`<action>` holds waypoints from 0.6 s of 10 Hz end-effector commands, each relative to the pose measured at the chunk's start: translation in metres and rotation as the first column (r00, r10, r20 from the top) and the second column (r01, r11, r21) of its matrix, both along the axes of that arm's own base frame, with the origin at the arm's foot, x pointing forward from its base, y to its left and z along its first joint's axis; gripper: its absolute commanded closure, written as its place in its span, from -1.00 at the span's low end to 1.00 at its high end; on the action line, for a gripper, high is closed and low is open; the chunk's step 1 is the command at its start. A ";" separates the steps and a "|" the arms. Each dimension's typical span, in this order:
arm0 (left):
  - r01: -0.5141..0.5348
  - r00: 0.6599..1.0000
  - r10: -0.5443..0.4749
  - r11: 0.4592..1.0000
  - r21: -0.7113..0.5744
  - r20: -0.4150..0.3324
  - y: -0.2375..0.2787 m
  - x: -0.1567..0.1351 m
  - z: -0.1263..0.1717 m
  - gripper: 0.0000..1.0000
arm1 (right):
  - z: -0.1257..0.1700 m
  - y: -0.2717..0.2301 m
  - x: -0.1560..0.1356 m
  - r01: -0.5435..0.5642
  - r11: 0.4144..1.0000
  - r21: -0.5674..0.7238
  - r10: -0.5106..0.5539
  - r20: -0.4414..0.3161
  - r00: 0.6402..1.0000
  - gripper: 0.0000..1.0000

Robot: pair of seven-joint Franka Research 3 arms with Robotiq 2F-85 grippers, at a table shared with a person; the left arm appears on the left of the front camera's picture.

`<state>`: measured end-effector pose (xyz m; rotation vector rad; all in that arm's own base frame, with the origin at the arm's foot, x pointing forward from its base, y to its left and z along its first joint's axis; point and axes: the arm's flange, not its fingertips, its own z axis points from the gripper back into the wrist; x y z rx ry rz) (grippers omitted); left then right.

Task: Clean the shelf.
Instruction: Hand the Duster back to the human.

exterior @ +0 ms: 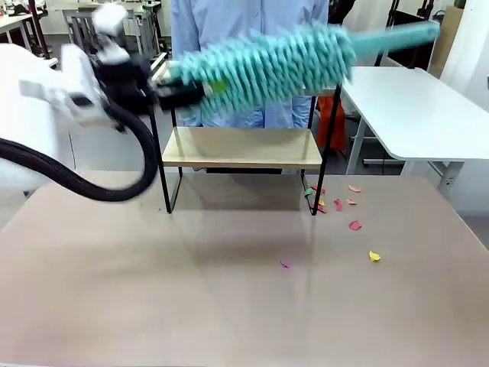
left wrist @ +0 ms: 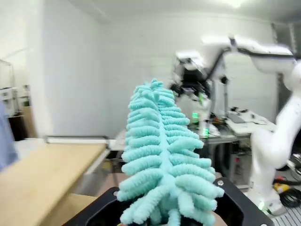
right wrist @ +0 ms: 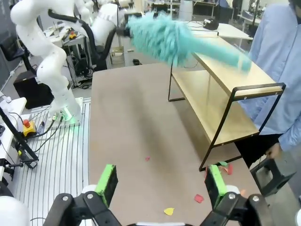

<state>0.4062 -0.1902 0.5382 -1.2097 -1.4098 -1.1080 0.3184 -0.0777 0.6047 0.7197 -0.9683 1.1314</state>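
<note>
Beige worktop [exterior: 229,306] carries the two-tier light wood shelf with thin black metal frame [exterior: 241,147] at its far edge, before a person in a pale blue shirt [exterior: 229,23]. The left claw [exterior: 179,93] is clamped on a fluffy teal duster [exterior: 267,65] above the top board. The right wrist view shows the right claw [right wrist: 160,186] spread wide over coloured paper scraps [exterior: 353,225] beside the shelf's leg.

Duster [exterior: 267,65] blurred, hides shelf [exterior: 241,149] top board.
</note>
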 end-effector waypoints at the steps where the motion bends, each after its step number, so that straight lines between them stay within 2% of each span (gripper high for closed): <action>1: -0.227 0.973 0.226 0.974 -0.020 -0.051 0.039 -0.027 0.042 0.66 | 0.002 0.000 0.002 -0.009 1.000 0.017 0.008 0.022 1.000 -1.00; 2: -0.355 0.933 0.353 0.934 -0.030 -0.062 0.070 -0.036 0.057 0.66 | 0.002 0.000 0.002 -0.009 1.000 0.017 0.008 0.022 1.000 -1.00; 3: -0.491 0.870 0.487 0.870 -0.044 -0.077 0.101 -0.044 0.062 0.66 | 0.002 0.000 0.002 -0.009 1.000 0.017 0.008 0.022 1.000 -1.00; 4: -0.628 0.777 0.621 0.775 -0.067 -0.104 0.139 -0.053 0.063 0.66 | 0.002 0.000 0.002 -0.009 1.000 0.017 0.008 0.022 1.000 -1.00; 6: -0.821 0.571 0.807 0.560 -0.115 -0.149 0.206 -0.083 0.057 0.66 | 0.002 0.000 0.002 -0.009 1.000 0.017 0.008 0.022 1.000 -1.00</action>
